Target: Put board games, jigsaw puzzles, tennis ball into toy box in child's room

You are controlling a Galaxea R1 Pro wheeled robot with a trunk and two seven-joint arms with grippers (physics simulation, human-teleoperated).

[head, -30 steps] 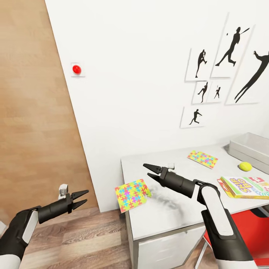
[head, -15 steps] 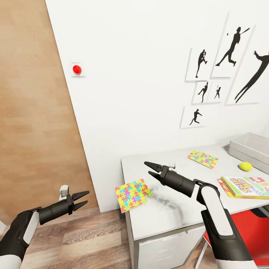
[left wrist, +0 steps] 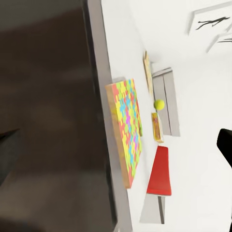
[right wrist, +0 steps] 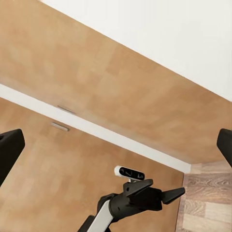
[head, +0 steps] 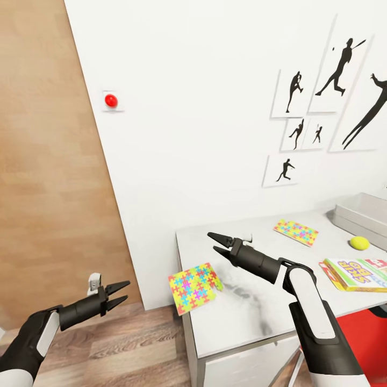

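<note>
The bench (head: 252, 317) is a pale grey-white top standing against the white wall. At its left front corner a jigsaw puzzle (head: 194, 279), a thin square of yellow, pink, blue and green interlocking pieces, overhangs the edge and lies flat. The right claw (head: 215, 243) hovers over the bench just behind this puzzle, its fingers spread wide and holding nothing. The second puzzle (head: 295, 232) lies flat further back on the bench. The yellow-green tennis ball (head: 359, 243) rests near the light grey toy box (head: 361, 212). The Skip-Bo box (head: 357, 273) lies at the front. The left claw (head: 123, 291) hangs over the wood floor (head: 134, 349) beside the bench, parted and empty.
</note>
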